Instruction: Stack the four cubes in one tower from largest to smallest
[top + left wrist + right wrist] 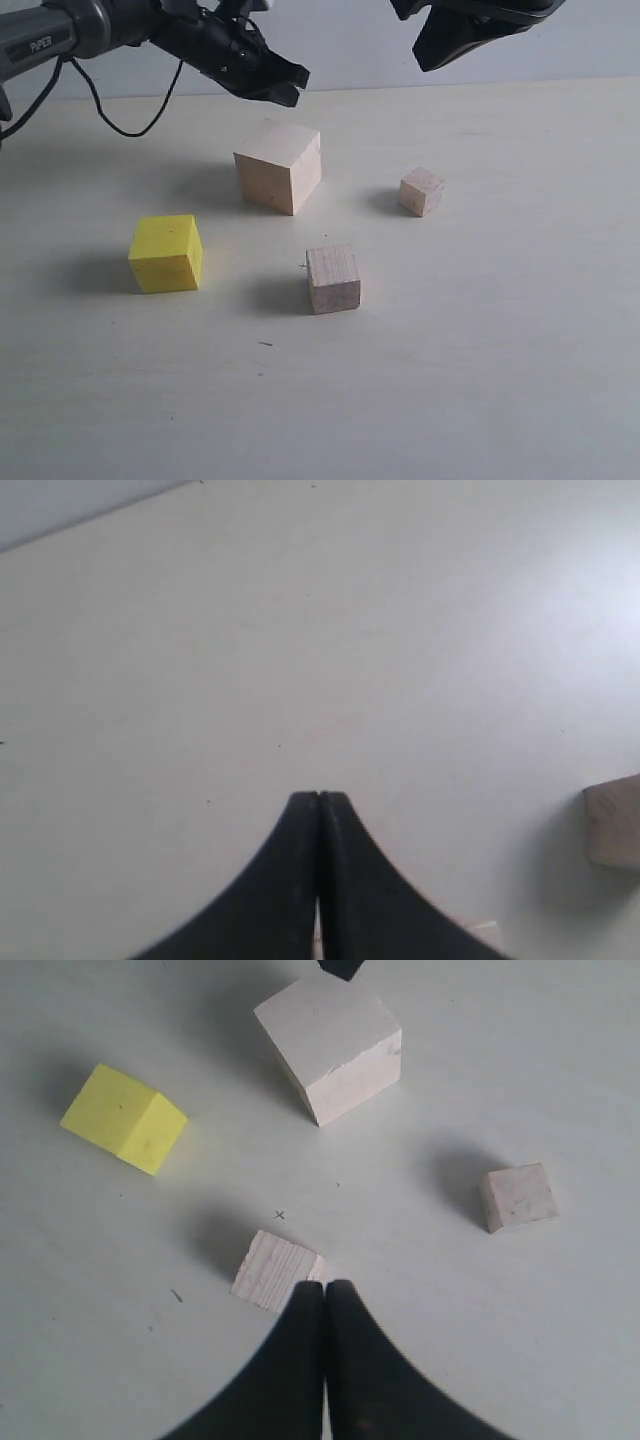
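All four cubes sit apart on the table, none stacked. The largest pale wood cube (279,165) (330,1052) is at the back middle. To the left stands the yellow cube (166,253) (124,1118). A medium wood cube (333,279) (276,1270) is nearest the front, and the tiny wood cube (421,191) (519,1198) is to the right. My left gripper (285,85) (319,798) hangs shut and empty above and behind the largest cube. High at the back right, my right gripper (430,55) (325,1286) is shut and empty too.
The pale table (480,380) stretches wide around the cubes. A black cable (120,120) droops from the left arm onto the back left of the table. The edge of a pale wood cube (613,822) shows in the left wrist view.
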Robot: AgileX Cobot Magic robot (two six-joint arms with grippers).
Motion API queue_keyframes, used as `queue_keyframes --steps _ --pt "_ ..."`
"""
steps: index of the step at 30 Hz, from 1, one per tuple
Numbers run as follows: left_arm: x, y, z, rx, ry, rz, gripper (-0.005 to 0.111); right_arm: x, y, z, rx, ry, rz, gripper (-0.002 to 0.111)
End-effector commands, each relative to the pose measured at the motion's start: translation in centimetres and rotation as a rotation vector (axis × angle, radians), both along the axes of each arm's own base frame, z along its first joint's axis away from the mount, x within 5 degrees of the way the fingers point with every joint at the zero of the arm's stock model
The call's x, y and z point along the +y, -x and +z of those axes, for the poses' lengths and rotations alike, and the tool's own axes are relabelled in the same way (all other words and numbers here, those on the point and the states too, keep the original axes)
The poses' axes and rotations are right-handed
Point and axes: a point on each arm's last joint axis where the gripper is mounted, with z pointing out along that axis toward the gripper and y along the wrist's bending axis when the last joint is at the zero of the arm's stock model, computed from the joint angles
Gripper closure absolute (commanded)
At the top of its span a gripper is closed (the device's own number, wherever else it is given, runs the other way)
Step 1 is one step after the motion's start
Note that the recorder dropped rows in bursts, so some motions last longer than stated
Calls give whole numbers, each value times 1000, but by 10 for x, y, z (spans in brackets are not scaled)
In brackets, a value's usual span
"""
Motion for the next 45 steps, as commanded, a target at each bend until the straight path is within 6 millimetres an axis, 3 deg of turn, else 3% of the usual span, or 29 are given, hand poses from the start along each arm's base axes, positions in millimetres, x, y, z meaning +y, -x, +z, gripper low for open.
queue_keyframes --steps 1,11,26,36,45 --pt "-5 3 -6 2 -47 -17 107 0 0 3 -11 1 7 108" --pt "1 8 -15 70 -146 -25 107 0 0 3 -11 1 7 108" --pt "1 22 -19 234 -159 -65 107 0 0 3 -11 1 7 108" --pt "3 25 -4 230 -199 -46 107 0 0 3 -12 2 8 108" --pt "11 31 -16 266 -275 -32 107 0 0 3 -14 1 8 108"
